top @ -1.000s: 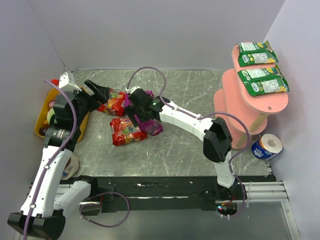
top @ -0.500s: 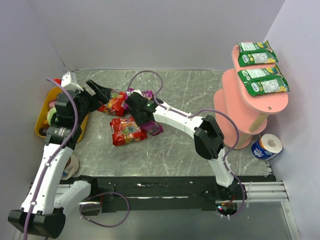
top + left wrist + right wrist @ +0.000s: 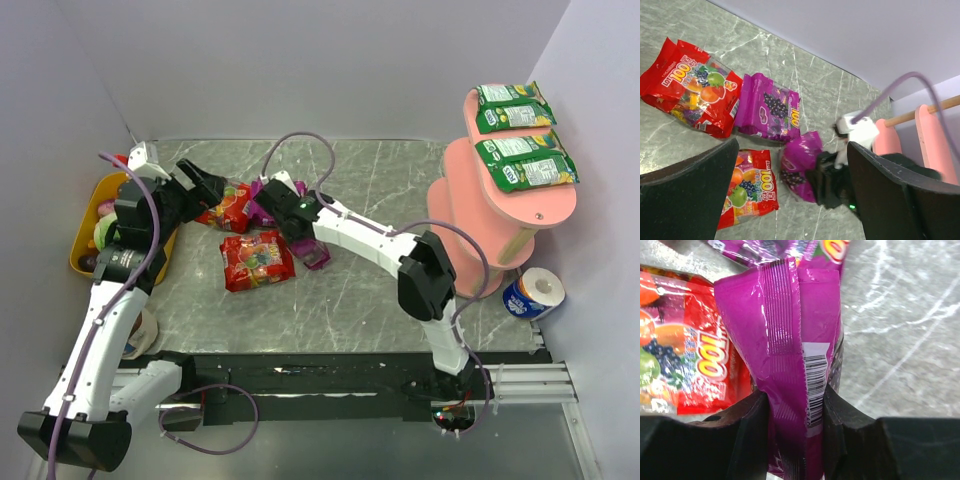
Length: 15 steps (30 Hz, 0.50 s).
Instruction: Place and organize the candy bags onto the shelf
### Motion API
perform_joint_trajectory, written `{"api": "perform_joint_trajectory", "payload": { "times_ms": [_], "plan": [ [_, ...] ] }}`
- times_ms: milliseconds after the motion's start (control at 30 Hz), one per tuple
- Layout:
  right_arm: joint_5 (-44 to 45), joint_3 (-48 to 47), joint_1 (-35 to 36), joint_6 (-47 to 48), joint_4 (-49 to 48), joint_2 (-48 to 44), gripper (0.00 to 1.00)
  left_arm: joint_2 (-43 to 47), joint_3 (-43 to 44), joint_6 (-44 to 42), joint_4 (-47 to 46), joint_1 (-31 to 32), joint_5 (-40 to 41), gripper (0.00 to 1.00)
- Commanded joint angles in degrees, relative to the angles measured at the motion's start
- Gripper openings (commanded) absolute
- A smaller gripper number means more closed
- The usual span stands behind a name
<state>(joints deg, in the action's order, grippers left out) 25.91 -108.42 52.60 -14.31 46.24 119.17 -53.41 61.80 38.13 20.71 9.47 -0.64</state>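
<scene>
One purple bag is pinched betw. the R gripper's fingers, close beside the near red bag and just short of the 2nd purple bag. L gripper gapes wide w/ nothing in it, over the far red bag; green bags lie on the shelf's upper 2 boards. Vs 0.5 s ago, R gripper + its bag sit slightly further right; the bags on the table are unmoved.
</scene>
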Motion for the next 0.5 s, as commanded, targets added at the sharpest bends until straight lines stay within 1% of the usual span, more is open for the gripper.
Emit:
{"api": "perform_joint_trajectory", "payload": {
  "times_ms": [0,167,467],
  "plan": [
    [6.78,-1.01,-1.00,0.51,1.66,-10.62,0.28,-0.47,1.39,-0.43,-2.69,0.02,-1.64,0.96],
    [9.85,2.50,-3.55,0.77,2.54,-19.49,0.28,-1.26,1.13,-0.16,-3.04,0.02,-2.87,0.96],
    [19.87,8.48,-10.40,4.89,3.86,-34.87,0.28,-2.67,0.51,0.63,-4.80,0.02,-5.06,0.96]
  ]
}}
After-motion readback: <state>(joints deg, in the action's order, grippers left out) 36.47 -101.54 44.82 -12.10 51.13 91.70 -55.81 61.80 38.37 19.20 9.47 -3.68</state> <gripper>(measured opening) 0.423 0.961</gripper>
